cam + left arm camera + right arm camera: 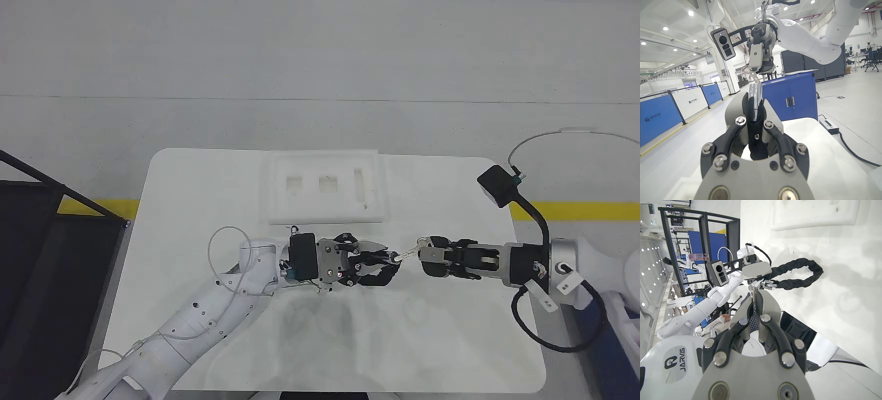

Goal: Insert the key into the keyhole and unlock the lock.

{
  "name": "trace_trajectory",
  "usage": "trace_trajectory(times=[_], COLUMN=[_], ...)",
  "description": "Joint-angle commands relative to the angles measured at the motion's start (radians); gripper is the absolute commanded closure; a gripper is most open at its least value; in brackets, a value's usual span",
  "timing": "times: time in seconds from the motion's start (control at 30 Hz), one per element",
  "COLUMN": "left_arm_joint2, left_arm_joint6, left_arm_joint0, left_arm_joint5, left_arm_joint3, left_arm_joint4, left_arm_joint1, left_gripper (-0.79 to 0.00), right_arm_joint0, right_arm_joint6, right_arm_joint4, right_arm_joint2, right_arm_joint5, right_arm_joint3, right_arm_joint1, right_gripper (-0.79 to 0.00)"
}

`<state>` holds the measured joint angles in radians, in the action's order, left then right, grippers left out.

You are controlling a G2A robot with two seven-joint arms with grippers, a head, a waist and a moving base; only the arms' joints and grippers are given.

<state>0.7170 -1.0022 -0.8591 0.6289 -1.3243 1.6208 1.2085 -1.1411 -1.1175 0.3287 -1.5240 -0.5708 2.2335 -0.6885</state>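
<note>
Both arms meet above the middle of the worktop (200, 210), each pincer pointing at the other so that key and keyhole can line up in the air. The left pincer (754, 102) is closed on the lock (755, 91), a shiny metal barrel clamped between its pads with one end poking out towards the other arm. That grip leaves the keyhole end free. The lock's black sleeved cable (800, 275) loops out beside it, above the worktop. The right pincer (754, 298) is closed on the key (752, 291), pinching its head so the blade sticks out in front. Seen from the left wrist, the blade's tip sits right at the barrel's end face; whether it has entered the keyhole I cannot tell. I judge that the insertion is only beginning, and a slight tilt between blade and barrel could jam it. A white foam tray (322, 187) lies towards the far edge, well apart from both pincers.
</note>
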Motion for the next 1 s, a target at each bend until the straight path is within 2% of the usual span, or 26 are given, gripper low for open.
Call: trace_trajectory(times=[0.0, 0.97], left_arm_joint2=[0.0, 0.013], left_arm_joint6=[0.0, 0.002], left_arm_joint0=[0.0, -0.008], left_arm_joint5=[0.002, 0.029], left_arm_joint3=[0.001, 0.013], left_arm_joint4=[0.001, -0.021], left_arm_joint1=[0.001, 0.019], left_gripper=[0.0, 0.0], right_arm_joint0=[-0.001, -0.004], right_arm_joint6=[0.003, 0.048], right_arm_joint4=[0.003, 0.005], right_arm_joint2=[0.0, 0.03], right_arm_joint5=[0.001, 0.024], right_arm_joint3=[0.0, 0.015], right_arm_joint1=[0.001, 0.008], right_gripper=[0.0, 0.0])
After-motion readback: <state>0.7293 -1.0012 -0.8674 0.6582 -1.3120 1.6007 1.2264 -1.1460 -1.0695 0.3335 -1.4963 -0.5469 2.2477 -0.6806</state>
